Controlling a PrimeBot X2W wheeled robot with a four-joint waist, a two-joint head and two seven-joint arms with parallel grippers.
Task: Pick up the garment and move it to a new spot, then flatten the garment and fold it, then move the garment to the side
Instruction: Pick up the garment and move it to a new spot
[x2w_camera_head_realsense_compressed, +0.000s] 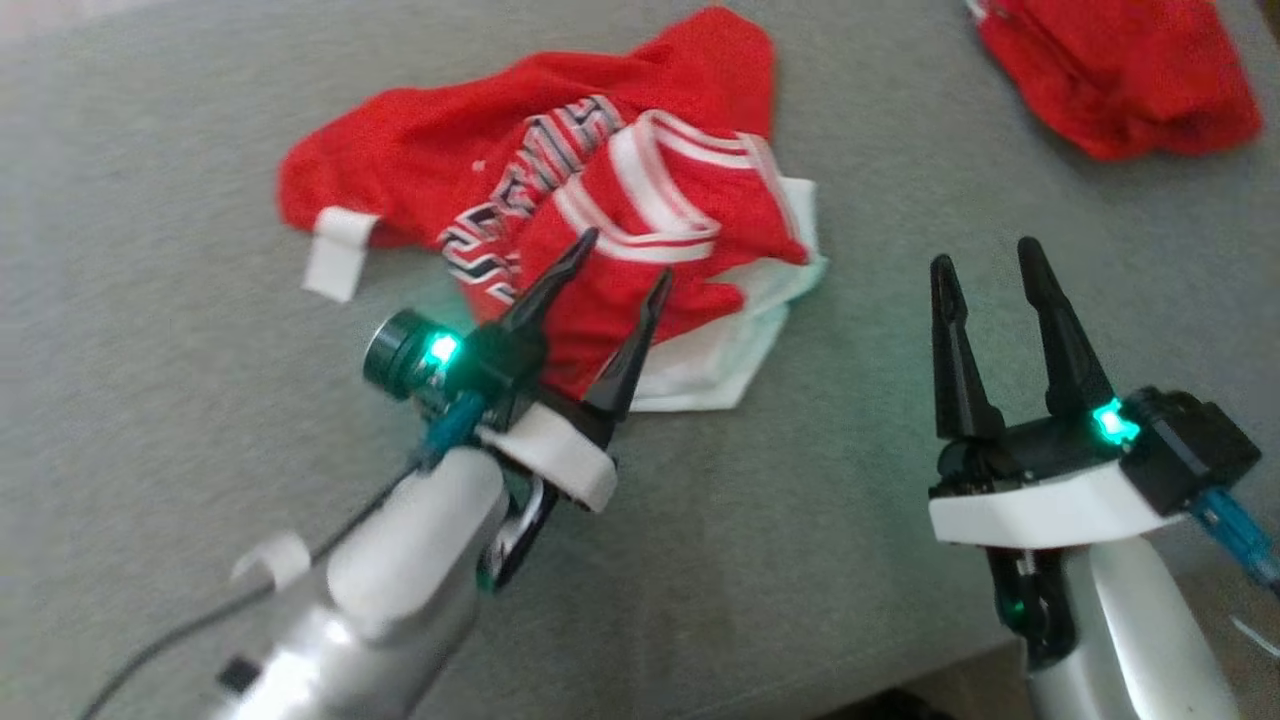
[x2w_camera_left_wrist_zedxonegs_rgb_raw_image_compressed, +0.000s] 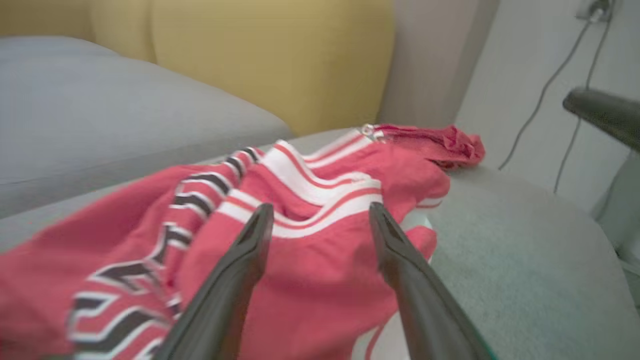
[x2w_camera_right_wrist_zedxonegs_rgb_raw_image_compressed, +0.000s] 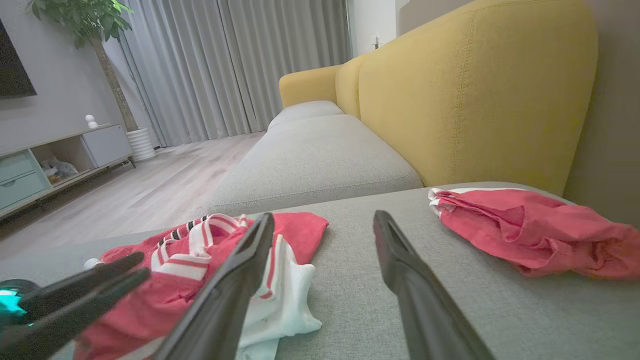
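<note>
Closest in, the left gripper (x2w_camera_head_realsense_compressed: 628, 255) hovers with its fingers spread apart, tips over the near part of the garment (x2w_camera_head_realsense_compressed: 480, 170). Whether they touch the cloth is unclear. The garment, red with white stripes and dark lettering, lies crumpled on the grey sofa seat (x2w_camera_head_realsense_compressed: 150, 300), with a white layer poking out underneath. Off to the right, the right gripper (x2w_camera_head_realsense_compressed: 985, 254) hovers above bare seat, fingers also parted and gripping nothing. Farther back, another red cloth (x2w_camera_head_realsense_compressed: 1120, 70) sits bunched near the yellow backrest (x2w_camera_right_wrist_zedxonegs_rgb_raw_image_compressed: 475, 90).
</note>
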